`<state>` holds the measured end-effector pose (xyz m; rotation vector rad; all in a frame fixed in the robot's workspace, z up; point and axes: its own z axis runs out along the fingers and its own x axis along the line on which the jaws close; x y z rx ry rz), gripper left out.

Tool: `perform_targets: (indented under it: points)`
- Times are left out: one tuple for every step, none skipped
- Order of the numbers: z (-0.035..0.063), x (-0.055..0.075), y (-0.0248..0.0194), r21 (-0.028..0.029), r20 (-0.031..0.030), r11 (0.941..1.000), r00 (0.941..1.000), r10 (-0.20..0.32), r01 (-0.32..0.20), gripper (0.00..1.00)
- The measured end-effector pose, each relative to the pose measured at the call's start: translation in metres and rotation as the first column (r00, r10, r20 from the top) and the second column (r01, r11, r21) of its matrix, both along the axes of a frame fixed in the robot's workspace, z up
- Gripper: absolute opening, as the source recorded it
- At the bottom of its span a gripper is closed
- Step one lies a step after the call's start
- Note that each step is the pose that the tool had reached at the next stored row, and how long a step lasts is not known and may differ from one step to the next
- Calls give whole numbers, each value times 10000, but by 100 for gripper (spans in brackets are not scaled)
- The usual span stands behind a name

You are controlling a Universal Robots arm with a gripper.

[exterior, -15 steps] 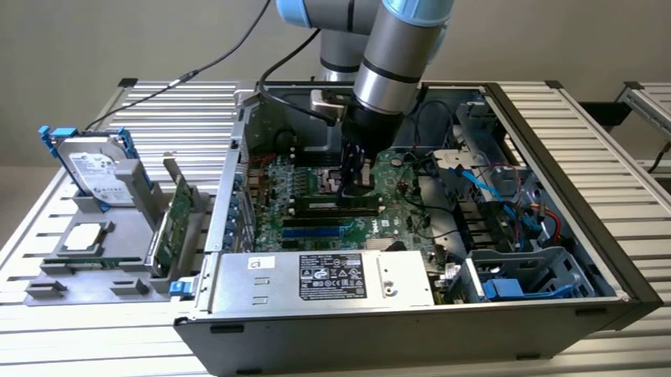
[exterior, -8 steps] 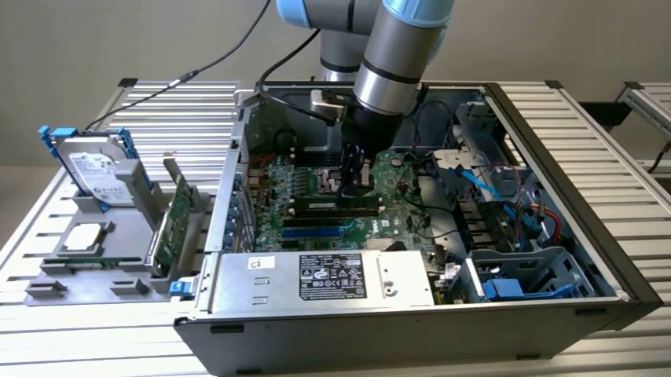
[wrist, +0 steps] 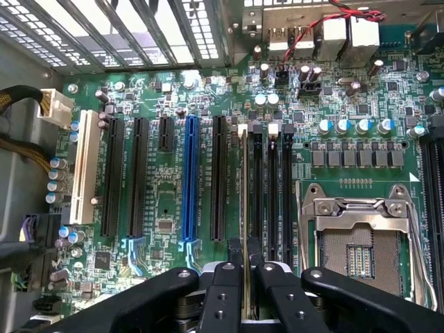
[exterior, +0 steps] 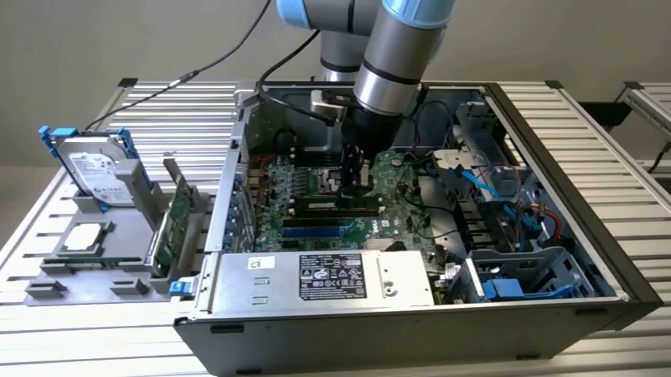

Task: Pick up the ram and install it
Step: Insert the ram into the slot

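Note:
The ram [wrist: 245,208] is a thin green stick seen edge-on, standing upright along the first of the black memory slots [wrist: 270,187] on the green motherboard [wrist: 159,201]. My gripper [wrist: 245,244] is shut on its middle, one black finger on each face. Whether its lower edge is seated in the slot or just above it cannot be told. In the exterior view the gripper [exterior: 354,188] reaches straight down into the open computer case [exterior: 587,236], over the memory slots at the middle of the motherboard [exterior: 304,184].
The CPU socket [wrist: 357,243] lies beside the memory slots, and black, blue [wrist: 189,180] and white [wrist: 84,166] card slots lie on the other side. The power supply [exterior: 335,275] and blue cables [exterior: 493,181] crowd the case. Outside, a grey holder [exterior: 74,267] carries a hard drive [exterior: 97,169] and an expansion card [exterior: 173,224].

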<state>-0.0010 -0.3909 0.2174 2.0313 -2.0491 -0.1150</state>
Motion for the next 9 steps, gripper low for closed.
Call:
perform_targets:
  points:
    - [-1, 0, 0, 2, -2, 10000, 10000, -8, 8, 14]
    - [-1, 0, 0, 3, -6, 10000, 10000, -14, 14, 14]
    - [-2, 0, 1, 4, -7, 10000, 10000, -18, 18, 14]
    - [-2, 0, 1, 3, -7, 10000, 10000, -21, 21, 14]
    - [-2, 0, 1, 4, -8, 10000, 10000, -22, 22, 14]
    - [-2, 0, 1, 5, -10, 10000, 10000, -22, 22, 14]
    - [-2, 0, 0, 4, -11, 10000, 10000, -22, 22, 14]
    - [-2, 0, 1, 4, -13, 10000, 10000, -23, 23, 14]
    - [-2, 0, 0, 3, -16, 10000, 10000, -23, 23, 14]
